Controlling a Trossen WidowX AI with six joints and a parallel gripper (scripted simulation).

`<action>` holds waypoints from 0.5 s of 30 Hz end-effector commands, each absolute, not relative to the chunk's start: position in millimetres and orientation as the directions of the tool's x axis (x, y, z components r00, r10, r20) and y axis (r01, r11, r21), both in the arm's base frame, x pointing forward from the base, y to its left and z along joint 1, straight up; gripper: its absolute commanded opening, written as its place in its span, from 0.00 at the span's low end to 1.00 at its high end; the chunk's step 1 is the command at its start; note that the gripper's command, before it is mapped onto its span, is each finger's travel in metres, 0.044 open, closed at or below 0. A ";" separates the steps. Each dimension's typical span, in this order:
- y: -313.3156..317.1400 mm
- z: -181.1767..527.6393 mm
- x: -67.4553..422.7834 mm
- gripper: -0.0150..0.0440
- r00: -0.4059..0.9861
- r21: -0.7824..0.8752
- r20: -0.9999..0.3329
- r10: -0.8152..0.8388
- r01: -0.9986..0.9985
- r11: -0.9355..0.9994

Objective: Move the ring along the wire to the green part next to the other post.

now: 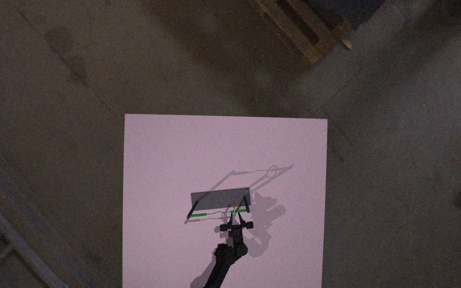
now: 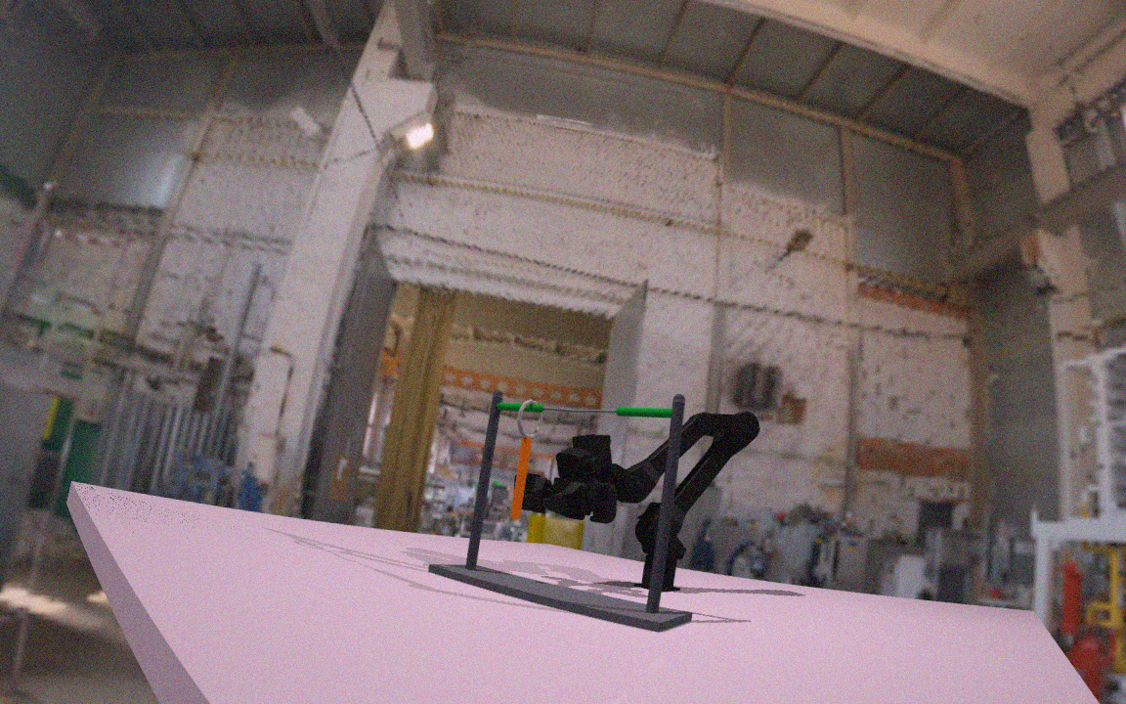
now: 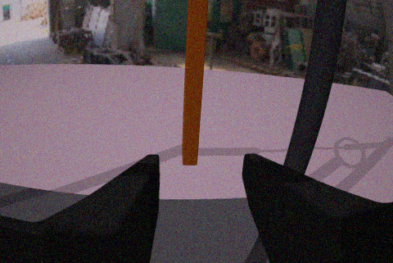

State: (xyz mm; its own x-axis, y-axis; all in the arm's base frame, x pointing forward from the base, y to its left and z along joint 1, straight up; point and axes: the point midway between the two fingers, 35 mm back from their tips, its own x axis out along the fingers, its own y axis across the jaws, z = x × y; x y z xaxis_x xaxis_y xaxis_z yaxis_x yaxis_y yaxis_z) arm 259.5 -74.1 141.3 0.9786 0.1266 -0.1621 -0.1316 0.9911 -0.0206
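An old factory hall: whitewashed brick walls [image 2: 567, 227], high roof, machinery [image 2: 1109, 594] behind.

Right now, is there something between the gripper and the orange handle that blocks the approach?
Nothing visible does. In the wrist view the orange handle hangs free ahead of the open gripper, lined up with the gap between its fingers. The dark post stands off to one side.

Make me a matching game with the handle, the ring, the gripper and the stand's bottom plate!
Things:
1. handle
2. ring
3. gripper
4. base plate

Descriptions:
A. flat on the pink table
B. orange, hanging straight down
C. open, just short of the handle
D. hooked over the green wire end

Pairs: 1-B, 2-D, 3-C, 4-A
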 end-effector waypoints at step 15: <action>-74.2 140.9 282.5 0.53 0.979 -0.011 -0.165 0.123 -0.127 0.992</action>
